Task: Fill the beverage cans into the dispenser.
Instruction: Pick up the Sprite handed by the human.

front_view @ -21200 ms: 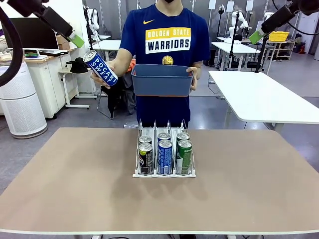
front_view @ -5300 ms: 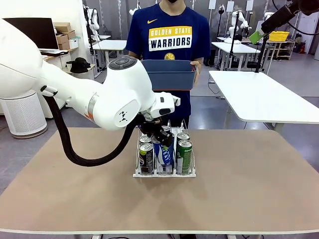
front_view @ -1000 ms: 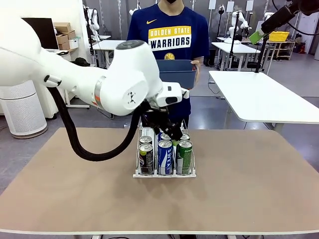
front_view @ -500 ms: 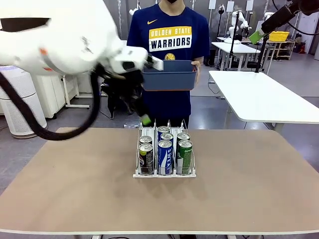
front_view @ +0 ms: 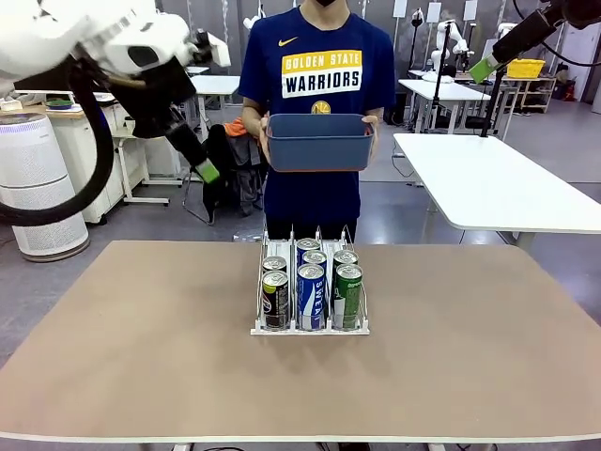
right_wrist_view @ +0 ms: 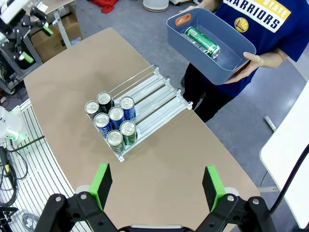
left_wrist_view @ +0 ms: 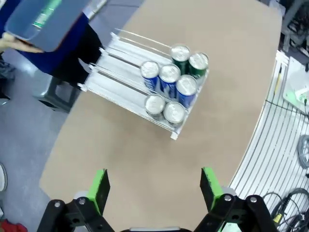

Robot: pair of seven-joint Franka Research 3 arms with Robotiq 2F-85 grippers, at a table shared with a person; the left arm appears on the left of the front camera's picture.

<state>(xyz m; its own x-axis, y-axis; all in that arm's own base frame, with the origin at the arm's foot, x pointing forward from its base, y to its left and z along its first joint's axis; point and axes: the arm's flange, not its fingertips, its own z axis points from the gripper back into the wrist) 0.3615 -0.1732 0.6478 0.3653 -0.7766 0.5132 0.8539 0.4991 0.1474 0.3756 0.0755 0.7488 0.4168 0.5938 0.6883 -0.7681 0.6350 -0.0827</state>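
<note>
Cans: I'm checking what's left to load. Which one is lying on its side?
The green can in the person's tub; the cans in the rack stand upright.

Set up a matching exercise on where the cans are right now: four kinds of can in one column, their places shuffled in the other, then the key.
Things
1. black cans
2. blue cans
3. upright green cans
4. lying green can

Places
A. inside the blue-grey tub held by the person
B. middle lane of the dispenser
C. dispenser lane on the robot's right
D. dispenser lane on the robot's left

Pairs: 1-D, 2-B, 3-C, 4-A
</note>
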